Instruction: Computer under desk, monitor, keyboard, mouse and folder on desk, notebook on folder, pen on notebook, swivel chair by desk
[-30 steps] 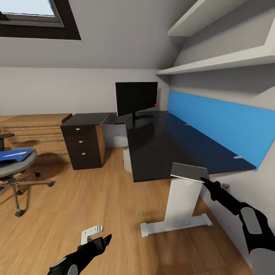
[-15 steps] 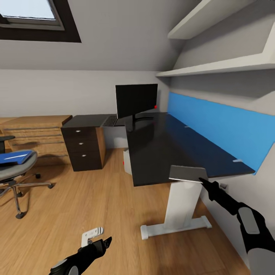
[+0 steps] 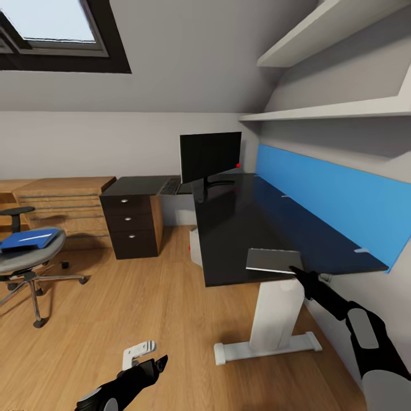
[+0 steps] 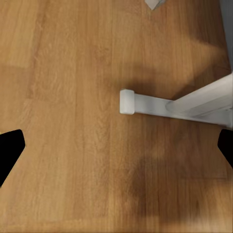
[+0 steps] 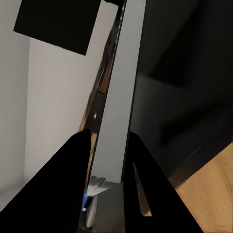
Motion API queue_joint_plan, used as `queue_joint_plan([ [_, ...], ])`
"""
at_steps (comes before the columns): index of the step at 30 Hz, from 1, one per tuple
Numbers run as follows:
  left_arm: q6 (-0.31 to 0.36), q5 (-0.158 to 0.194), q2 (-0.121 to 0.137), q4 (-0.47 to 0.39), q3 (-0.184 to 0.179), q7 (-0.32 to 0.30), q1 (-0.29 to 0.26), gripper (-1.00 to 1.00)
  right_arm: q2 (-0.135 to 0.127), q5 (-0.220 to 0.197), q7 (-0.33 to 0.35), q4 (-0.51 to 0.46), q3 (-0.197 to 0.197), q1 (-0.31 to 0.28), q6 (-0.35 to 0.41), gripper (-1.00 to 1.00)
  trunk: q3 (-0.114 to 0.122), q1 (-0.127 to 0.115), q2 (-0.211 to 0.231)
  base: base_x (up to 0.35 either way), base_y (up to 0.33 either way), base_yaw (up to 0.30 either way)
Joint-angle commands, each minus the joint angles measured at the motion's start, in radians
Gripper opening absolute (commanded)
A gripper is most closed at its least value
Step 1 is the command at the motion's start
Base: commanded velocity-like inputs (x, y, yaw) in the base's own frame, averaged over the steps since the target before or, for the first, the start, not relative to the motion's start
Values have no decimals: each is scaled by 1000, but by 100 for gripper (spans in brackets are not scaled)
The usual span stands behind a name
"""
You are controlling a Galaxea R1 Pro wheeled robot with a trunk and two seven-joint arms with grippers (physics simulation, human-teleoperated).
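Your right gripper (image 3: 297, 272) grasps the notebook (image 3: 273, 260) between its fingers, flat over the desk (image 3: 240, 228) near edge. Your left gripper (image 3: 157, 363) hangs released above the floor (image 3: 142, 297).

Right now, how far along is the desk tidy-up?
Done: monitor and keyboard sit on the desk; computer under it. In hand: right gripper holds the notebook over the near desk edge. Left: folder lies on the swivel chair.

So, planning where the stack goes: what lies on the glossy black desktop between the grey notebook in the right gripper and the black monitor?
Nothing: head view shows bare desktop between notebook and monitor.
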Motion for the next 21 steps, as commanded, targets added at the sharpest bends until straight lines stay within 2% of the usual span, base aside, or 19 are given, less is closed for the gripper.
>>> queue_joint_plan([
  [1,6,5,-1,-1,2,-1,0,100,1,0,2,0,1,-1,6,-100,4,-4,7,0,0,131],
  [7,6,4,-1,14,0,-1,0,100,8,1,2,-4,32,-1,5,-100,32,-27,49,0,0,132],
  [14,6,2,-1,52,-2,-1,0,100,19,2,2,-6,70,-1,4,-100,42,-27,49,0,0,133],
  [17,5,3,-1,57,-2,-3,0,100,32,20,2,-8,102,-1,2,-100,46,-27,49,0,0,133],
  [21,3,3,0,58,-2,-3,0,100,36,31,2,-8,114,-1,3,-100,52,-27,49,50,50,136],
])
